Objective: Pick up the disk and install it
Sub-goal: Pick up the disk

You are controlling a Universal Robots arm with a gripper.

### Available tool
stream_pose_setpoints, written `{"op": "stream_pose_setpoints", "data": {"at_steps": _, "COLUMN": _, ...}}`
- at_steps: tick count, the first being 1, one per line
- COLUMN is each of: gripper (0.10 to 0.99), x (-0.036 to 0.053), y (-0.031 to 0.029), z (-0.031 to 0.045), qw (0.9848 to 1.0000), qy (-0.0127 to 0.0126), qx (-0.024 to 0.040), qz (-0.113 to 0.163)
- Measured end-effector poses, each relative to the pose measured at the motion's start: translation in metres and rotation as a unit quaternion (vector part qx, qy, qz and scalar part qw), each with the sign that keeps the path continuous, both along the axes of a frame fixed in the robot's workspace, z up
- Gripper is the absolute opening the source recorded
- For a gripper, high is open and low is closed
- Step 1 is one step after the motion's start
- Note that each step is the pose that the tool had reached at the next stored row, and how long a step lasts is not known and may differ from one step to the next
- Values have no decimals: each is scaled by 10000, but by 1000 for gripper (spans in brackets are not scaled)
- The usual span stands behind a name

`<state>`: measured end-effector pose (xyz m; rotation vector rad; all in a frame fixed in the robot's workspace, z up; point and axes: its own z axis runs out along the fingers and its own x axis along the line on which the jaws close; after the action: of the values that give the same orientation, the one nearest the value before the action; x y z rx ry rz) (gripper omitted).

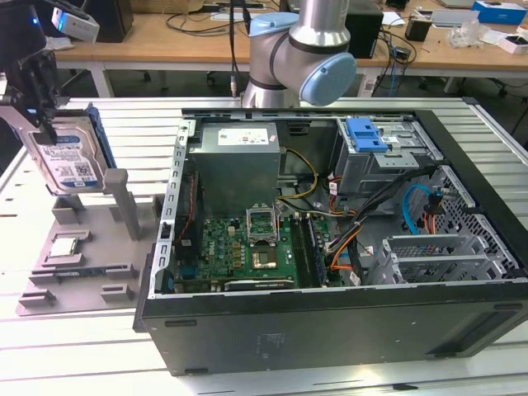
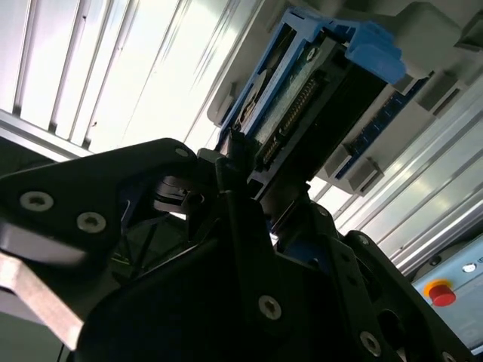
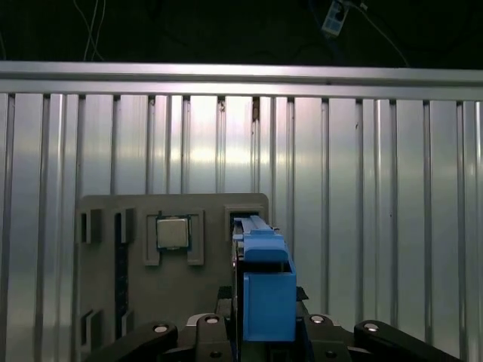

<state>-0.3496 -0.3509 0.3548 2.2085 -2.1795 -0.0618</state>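
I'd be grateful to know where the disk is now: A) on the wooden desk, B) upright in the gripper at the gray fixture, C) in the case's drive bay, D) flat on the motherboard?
B: the gripper clamps the disk on edge at the gray fixture, outside the computer case.

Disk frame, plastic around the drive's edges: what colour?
Blue frame around the silver disk; best in the first wrist view.

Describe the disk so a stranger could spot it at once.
To the exterior view's left of the open case lies a grey holder. At its far end the disk stands on edge, clamped by the gripper. Unlike the small square chip lying flat nearby, it has a blue frame and printed label.
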Motion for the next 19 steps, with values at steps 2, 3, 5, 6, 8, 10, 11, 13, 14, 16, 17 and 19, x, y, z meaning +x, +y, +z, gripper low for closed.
{"op": "stream_pose_setpoints", "data": {"at_steps": 2, "gripper": 365, "x": 1, "y": 3, "z": 27, "qw": 10000, "qy": 1, "qx": -2, "qz": 0}}
{"op": "stream_pose_setpoints", "data": {"at_steps": 3, "gripper": 365, "x": 1, "y": 5, "z": 49, "qw": 10000, "qy": 1, "qx": -3, "qz": 0}}
{"op": "stream_pose_setpoints", "data": {"at_steps": 5, "gripper": 365, "x": 2, "y": 7, "z": 79, "qw": 10000, "qy": 1, "qx": -4, "qz": 0}}
{"op": "stream_pose_setpoints", "data": {"at_steps": 6, "gripper": 365, "x": 2, "y": 9, "z": 97, "qw": 10000, "qy": 1, "qx": -4, "qz": 0}}
{"op": "stream_pose_setpoints", "data": {"at_steps": 8, "gripper": 365, "x": 3, "y": 13, "z": 144, "qw": 10000, "qy": 2, "qx": -6, "qz": 0}}
{"op": "stream_pose_setpoints", "data": {"at_steps": 10, "gripper": 365, "x": 3, "y": 17, "z": 196, "qw": 10000, "qy": 2, "qx": -8, "qz": 0}}
{"op": "stream_pose_setpoints", "data": {"at_steps": 11, "gripper": 365, "x": 3, "y": 20, "z": 221, "qw": 10000, "qy": 2, "qx": -10, "qz": 0}}
{"op": "stream_pose_setpoints", "data": {"at_steps": 13, "gripper": 365, "x": 4, "y": 22, "z": 247, "qw": 10000, "qy": 2, "qx": -12, "qz": 0}}
{"op": "stream_pose_setpoints", "data": {"at_steps": 14, "gripper": 365, "x": 5, "y": 24, "z": 270, "qw": 10000, "qy": 3, "qx": -14, "qz": 0}}
{"op": "stream_pose_setpoints", "data": {"at_steps": 16, "gripper": 365, "x": 5, "y": 27, "z": 300, "qw": 10000, "qy": 3, "qx": -16, "qz": 0}}
{"op": "stream_pose_setpoints", "data": {"at_steps": 17, "gripper": 365, "x": 6, "y": 29, "z": 322, "qw": 10000, "qy": 4, "qx": -18, "qz": 0}}
{"op": "stream_pose_setpoints", "data": {"at_steps": 19, "gripper": 365, "x": 7, "y": 33, "z": 362, "qw": 10000, "qy": 4, "qx": -20, "qz": 0}}
